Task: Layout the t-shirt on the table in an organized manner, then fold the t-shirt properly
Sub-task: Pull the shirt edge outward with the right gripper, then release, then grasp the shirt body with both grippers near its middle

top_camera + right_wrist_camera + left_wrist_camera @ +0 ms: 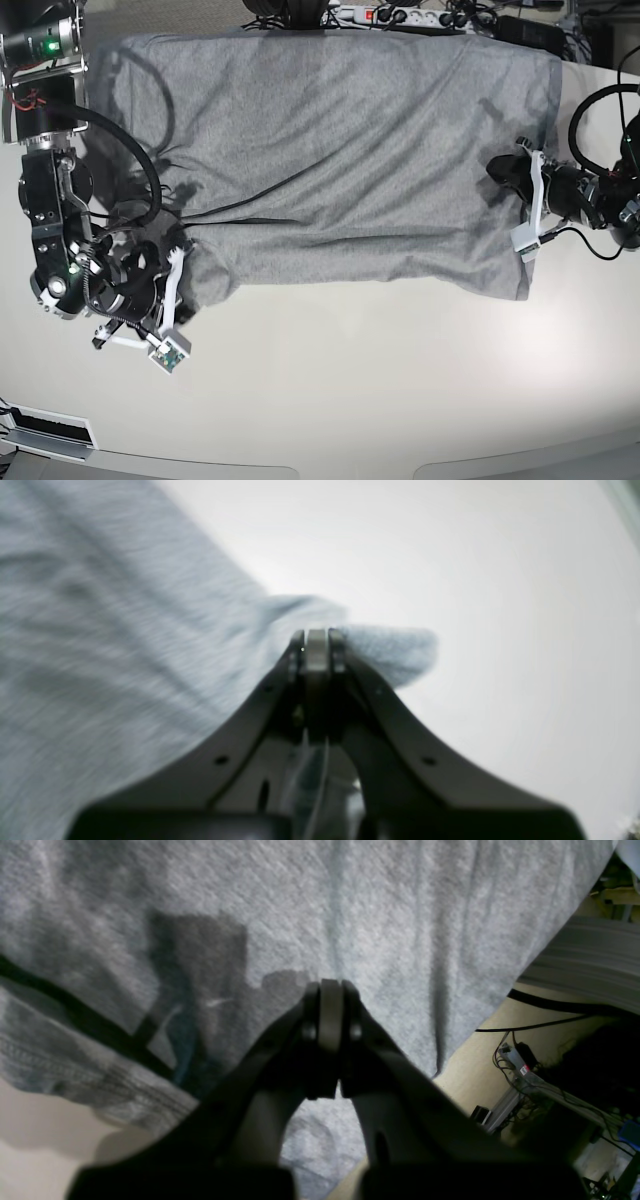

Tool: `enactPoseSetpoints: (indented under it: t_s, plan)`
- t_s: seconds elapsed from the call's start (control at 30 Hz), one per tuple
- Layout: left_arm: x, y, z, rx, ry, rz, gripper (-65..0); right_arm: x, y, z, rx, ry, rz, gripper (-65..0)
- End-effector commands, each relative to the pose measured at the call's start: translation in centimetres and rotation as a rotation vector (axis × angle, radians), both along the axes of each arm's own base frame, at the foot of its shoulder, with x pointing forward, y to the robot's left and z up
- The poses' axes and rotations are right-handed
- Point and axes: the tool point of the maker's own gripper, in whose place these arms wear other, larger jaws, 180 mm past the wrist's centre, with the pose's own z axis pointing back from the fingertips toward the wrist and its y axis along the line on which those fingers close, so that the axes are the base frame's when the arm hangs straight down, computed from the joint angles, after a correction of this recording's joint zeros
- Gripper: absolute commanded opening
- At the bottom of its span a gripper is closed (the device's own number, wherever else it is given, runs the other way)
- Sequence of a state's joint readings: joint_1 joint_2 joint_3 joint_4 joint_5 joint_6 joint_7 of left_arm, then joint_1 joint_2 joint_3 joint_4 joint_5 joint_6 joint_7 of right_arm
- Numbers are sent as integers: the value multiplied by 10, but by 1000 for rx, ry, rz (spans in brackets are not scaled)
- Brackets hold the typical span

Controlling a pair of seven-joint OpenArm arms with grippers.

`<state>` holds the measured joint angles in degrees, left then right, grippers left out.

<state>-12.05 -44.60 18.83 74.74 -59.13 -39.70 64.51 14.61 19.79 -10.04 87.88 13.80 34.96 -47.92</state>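
The left gripper (pixel 330 990) is shut and empty above the grey t-shirt (pixel 340 160) near one side edge, and the right gripper (pixel 316 637) is clamped on a bunched corner at the opposite side. The shirt lies spread across the far part of the white table (pixel 380 400).

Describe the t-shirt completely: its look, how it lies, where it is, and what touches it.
The t-shirt is heather-grey knit cloth, spread wide across the far half of the table, its far edge hanging over the table's rim. Long diagonal wrinkles cross it and no lettering shows in the base view. The left wrist view shows dark seam trim. The right gripper is shut on a bunched edge at one end; the left gripper is shut and empty above the cloth at the other. The near edge is uneven and tucked by the right arm.
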Motion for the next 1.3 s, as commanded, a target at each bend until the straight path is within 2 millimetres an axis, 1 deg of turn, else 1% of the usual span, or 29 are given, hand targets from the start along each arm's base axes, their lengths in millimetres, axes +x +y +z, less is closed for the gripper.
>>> enactPoseSetpoints:
  t_s: [0.0,0.13,0.2,0.3,0.33,0.37,0.47,0.5,0.53,0.57,0.6,0.67,0.77,0.83,0.87,0.93,1.0,1.03,1.07,1.1,1.13,1.17,1.2,1.23,1.27]
  plan:
    - [10,5,10,-1,-32,3,-650,17,1,23,13,-76,1,-650]
    - [10,5,10,-1,-32,3,-650,33,4,32,-10,-109,2,-650]
    - [10,5,10,-1,-32,3,-650,48,-6,41,-34,-155,-44,-650]
    - [10,5,10,-1,-33,3,-650,74,-28,61,-56,-231,-170,-650]
    - [10,5,10,-1,-32,3,-650,81,-32,67,-51,-249,-200,-650]
    - [10,5,10,-1,-33,3,-650,87,-35,73,-43,-266,-221,-582]
    - [11,5,11,-2,-36,3,-650,100,-41,91,-30,-308,-262,-336]
    - [12,5,12,-1,-37,3,-650,104,-44,98,-24,-327,-283,-275]
    - [13,5,12,-1,-39,3,-650,107,-47,105,-18,-343,-307,-235]
    - [15,5,13,-1,-45,3,-650,110,-50,109,-17,-350,-328,-216]
    - [16,5,14,-1,-48,3,-650,112,-53,113,-17,-353,-350,-215]
    - [20,6,17,1,-58,3,-650,111,-58,114,-36,-328,-375,-215]
    - [26,13,17,48,-79,-11,-642,104,-63,102,-82,-247,-384,-215]
    - [34,19,19,85,-102,-10,-582,95,-60,90,-78,-179,-365,-215]
    - [41,23,21,104,-119,12,-542,91,-57,84,-66,-150,-351,-216]
    - [55,27,26,120,-164,55,-437,82,-51,71,-32,-95,-327,-216]
    - [69,29,31,123,-221,80,-338,71,-39,56,-4,-46,-271,-216]
    - [74,31,33,125,-248,88,-312,63,-34,46,2,-19,-244,-217]
    - [78,34,34,138,-269,95,-307,56,-31,36,3,6,-219,-225]
    - [80,36,34,152,-284,96,-308,48,-30,26,-3,30,-205,-252]
    - [82,38,34,161,-298,95,-315,40,-28,16,-10,54,-182,-300]
    - [84,38,35,163,-312,92,-347,32,-25,7,-15,76,-159,-372]
    - [87,38,35,163,-327,90,-408,23,-21,-2,-8,102,-126,-464]
    - [88,38,35,164,-338,90,-498,13,-15,-10,4,130,-90,-564]
    - [88,37,34,164,-344,87,-598,3,-9,-18,18,156,-49,-650]
